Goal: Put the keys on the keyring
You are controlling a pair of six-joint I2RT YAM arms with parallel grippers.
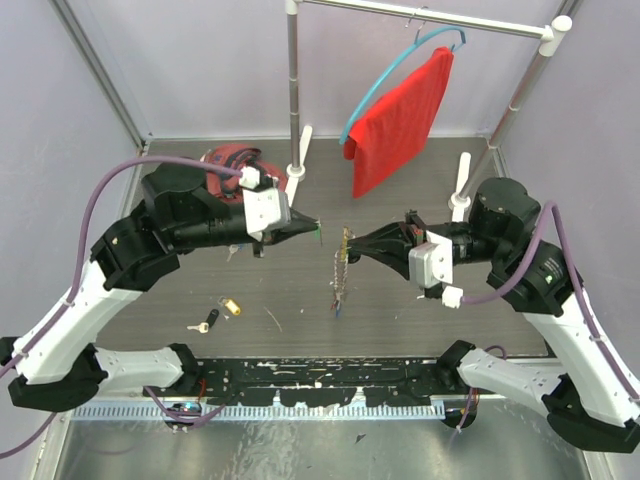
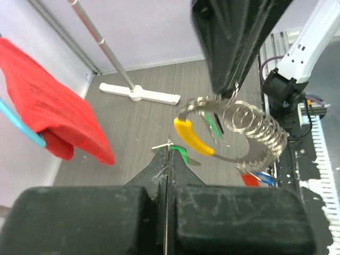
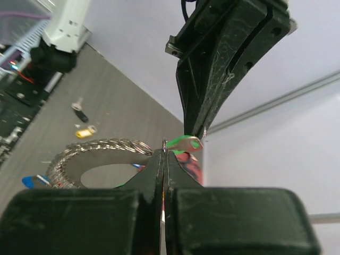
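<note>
My left gripper point(image 1: 311, 228) is shut on a green-headed key point(image 1: 320, 230), held in the air; the key shows at its fingertips in the left wrist view point(image 2: 182, 152). My right gripper point(image 1: 354, 246) faces it, shut on the top of a coiled silver keyring point(image 1: 340, 268) that hangs below. In the left wrist view the keyring point(image 2: 249, 130) carries a yellow key point(image 2: 192, 135), a red one point(image 2: 249, 179) and a blue one point(image 2: 265, 177). In the right wrist view the green key point(image 3: 188, 143) is just beyond my right fingertips and the ring point(image 3: 101, 149). A yellow key point(image 1: 231, 306) and a black key point(image 1: 205, 322) lie on the table.
A red cloth point(image 1: 400, 120) hangs on a blue hanger from a white rack at the back, with its pole point(image 1: 292, 90) and feet behind the grippers. A red and black object point(image 1: 232, 160) lies behind my left arm. A black strip point(image 1: 320, 375) runs along the near edge.
</note>
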